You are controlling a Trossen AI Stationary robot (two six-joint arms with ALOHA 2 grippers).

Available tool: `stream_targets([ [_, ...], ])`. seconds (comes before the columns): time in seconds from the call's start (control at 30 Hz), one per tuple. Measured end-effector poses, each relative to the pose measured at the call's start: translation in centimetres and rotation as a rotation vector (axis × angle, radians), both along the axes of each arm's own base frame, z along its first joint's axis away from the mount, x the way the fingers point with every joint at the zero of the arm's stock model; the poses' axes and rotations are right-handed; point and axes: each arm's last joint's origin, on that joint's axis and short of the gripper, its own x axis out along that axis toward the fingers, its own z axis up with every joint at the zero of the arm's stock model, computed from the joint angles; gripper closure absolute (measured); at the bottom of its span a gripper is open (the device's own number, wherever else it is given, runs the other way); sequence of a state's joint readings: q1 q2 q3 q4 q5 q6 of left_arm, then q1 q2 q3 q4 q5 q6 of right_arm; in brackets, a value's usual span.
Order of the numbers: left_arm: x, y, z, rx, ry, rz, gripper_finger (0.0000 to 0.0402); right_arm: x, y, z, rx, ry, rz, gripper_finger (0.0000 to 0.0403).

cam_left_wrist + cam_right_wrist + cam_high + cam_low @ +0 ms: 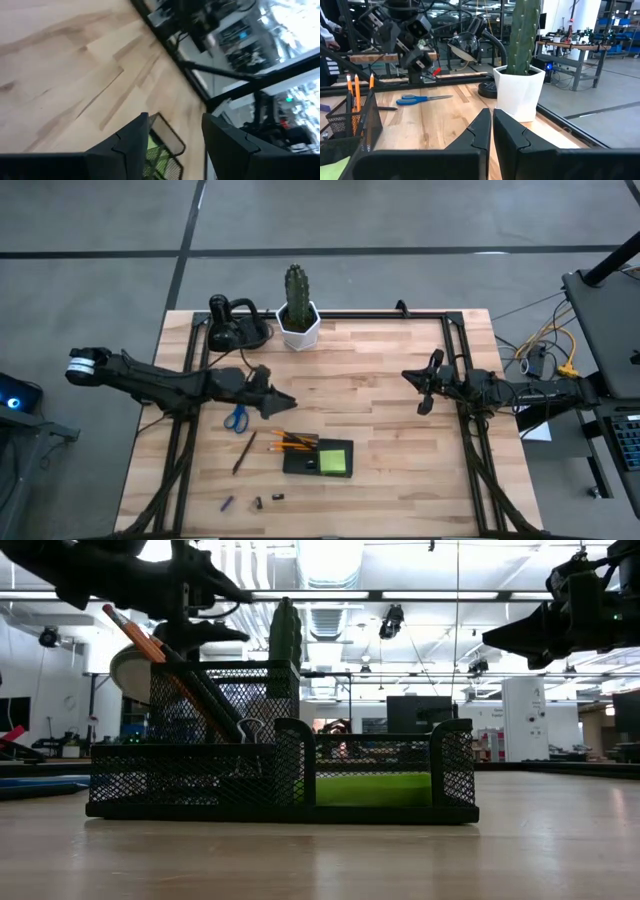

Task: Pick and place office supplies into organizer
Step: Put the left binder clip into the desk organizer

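High view, from the left: the left gripper (pixel 283 402) hovers above the table just beside the blue-handled scissors (pixel 236 418), fingers parted and holding nothing. A dark pen (pixel 243 452) and small dark clips (pixel 257 502) lie loose. The black mesh organizer (pixel 318 458) holds orange pencils (pixel 291 442) and the lime-green sticky-note pad (pixel 336 459). The right gripper (pixel 423 386) waits well apart, pinched together, empty. Judged step: between picks; next, descend onto scissors or pen.

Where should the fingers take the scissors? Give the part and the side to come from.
Grip the scissors across the closed blades, just past the blue handles, coming straight down. They lie flat on the table, so only a top approach works, and the left gripper is nearest, its fingers open.
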State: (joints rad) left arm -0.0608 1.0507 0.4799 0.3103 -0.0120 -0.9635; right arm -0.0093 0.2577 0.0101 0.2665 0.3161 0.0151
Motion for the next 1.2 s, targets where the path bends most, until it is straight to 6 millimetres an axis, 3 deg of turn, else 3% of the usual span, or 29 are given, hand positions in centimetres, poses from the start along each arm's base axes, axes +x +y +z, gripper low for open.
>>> stream_targets([
  [0.37,2.1,-0.4,1.4,-0.023,0.045,-0.046,0.0233,0.0,0.0,0.0,0.000,0.001,0.000,0.0394],
  [0.7,2.7,-1.4,2.8,-0.157,0.458,0.011,0.0233,0.0,0.0,0.0,-0.058,0.021,-0.001,0.0394],
  [0.97,3.6,-1.8,6.5,-0.138,0.647,0.053,0.0233,0.0,0.0,0.0,-0.075,0.027,-0.001,0.0394],
  [1.2,3.3,-3.6,9.3,-0.219,0.857,0.130,0.0233,0.0,0.0,0.0,-0.075,0.027,-0.001,0.0394],
])
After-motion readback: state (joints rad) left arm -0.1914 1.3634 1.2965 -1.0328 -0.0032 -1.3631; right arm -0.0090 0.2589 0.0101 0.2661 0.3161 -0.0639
